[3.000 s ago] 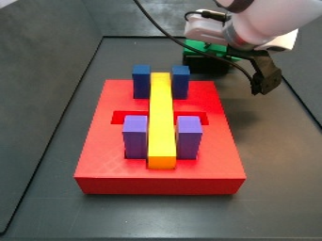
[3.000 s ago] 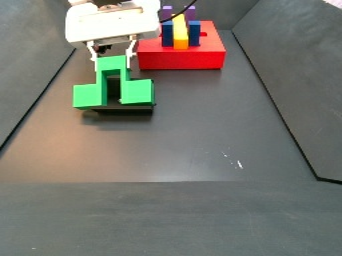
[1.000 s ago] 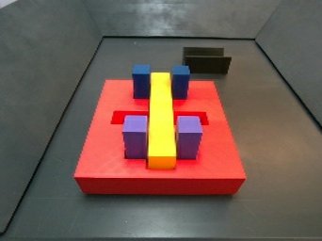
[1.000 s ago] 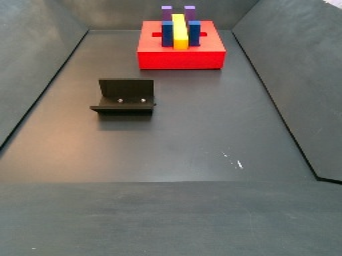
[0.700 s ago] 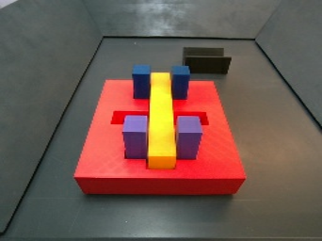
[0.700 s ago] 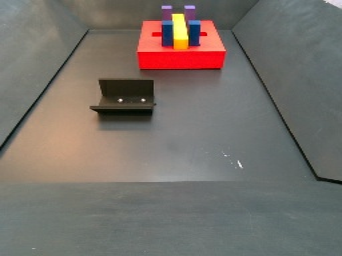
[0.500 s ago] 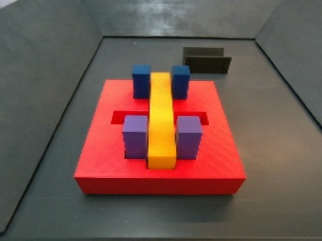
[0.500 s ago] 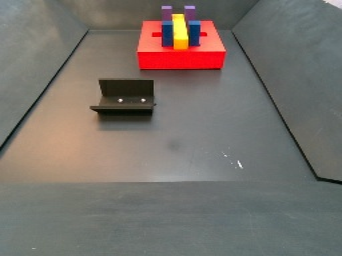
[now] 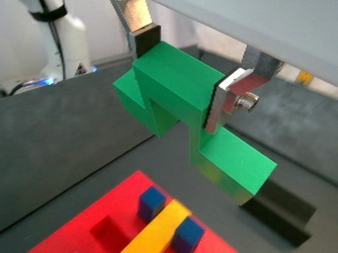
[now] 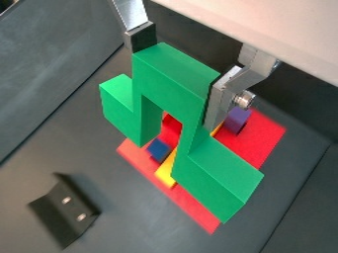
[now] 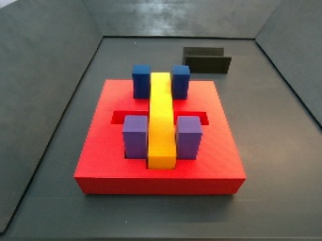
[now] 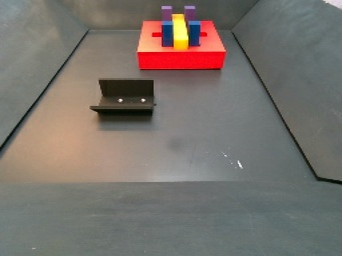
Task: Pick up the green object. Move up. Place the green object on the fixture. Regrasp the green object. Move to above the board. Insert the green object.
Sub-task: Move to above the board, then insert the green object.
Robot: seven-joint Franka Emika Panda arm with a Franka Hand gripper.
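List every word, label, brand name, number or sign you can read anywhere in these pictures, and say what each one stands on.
None: no readable text, number or sign shows in any view.
The green object, held in the gripper above the board: plain, no marking.
The board, its yellow bar, blue blocks and purple blocks: plain.
The fixture: only two small pale dots, not characters.

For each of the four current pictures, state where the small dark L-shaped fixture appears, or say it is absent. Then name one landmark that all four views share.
Wrist view: dark L-shaped fixture below the gripper's green stepped block.
Wrist view: fixture on the floor, apart from the red board.
Side view: fixture behind the board.
Side view: fixture left of centre.
Shared landmark: the flat red board.
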